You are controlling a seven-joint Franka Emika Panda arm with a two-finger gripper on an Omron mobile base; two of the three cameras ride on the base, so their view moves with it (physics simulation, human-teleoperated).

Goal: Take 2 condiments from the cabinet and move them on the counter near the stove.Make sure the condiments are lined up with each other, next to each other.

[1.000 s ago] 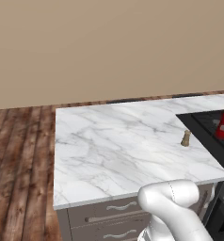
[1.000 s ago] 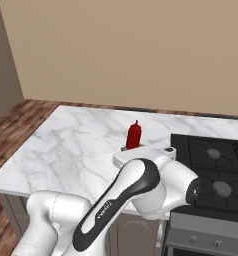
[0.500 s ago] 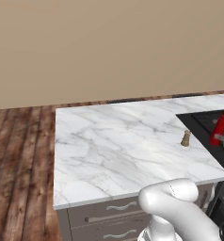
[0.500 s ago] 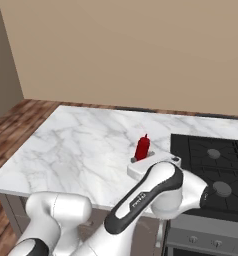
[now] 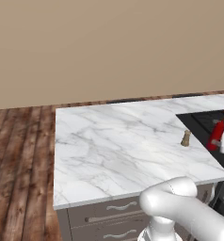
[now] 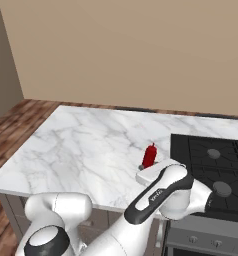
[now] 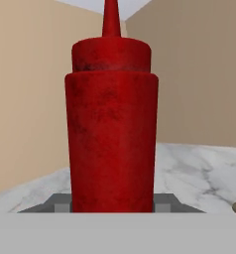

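My gripper (image 7: pixel 111 203) is shut on the slim red squeeze bottle (image 7: pixel 111 124), with a grey fingertip on each side of its base. In the left base view the red bottle (image 5: pixel 216 134) leans slightly and hangs low over the seam between the counter (image 5: pixel 114 146) and the stove (image 5: pixel 203 120). The tan shaker (image 5: pixel 185 138) stands upright on the marble just left of it. From the right base view the bottle (image 6: pixel 149 155) sticks up from the white hand, just left of the stove (image 6: pixel 211 160). Whether the bottle touches the surface I cannot tell. No wall cabinet is in view.
Grey drawers with silver handles (image 5: pixel 109 207) sit under the counter. Wooden floor (image 5: pixel 15 164) lies to the left and a beige wall (image 5: pixel 109 47) runs behind. My own white arm (image 6: pixel 161 200) crosses the counter's front edge.
The gripper has carried the red bottle down and closer to the shaker, from higher over the stove's edge. The shaker has stayed put.
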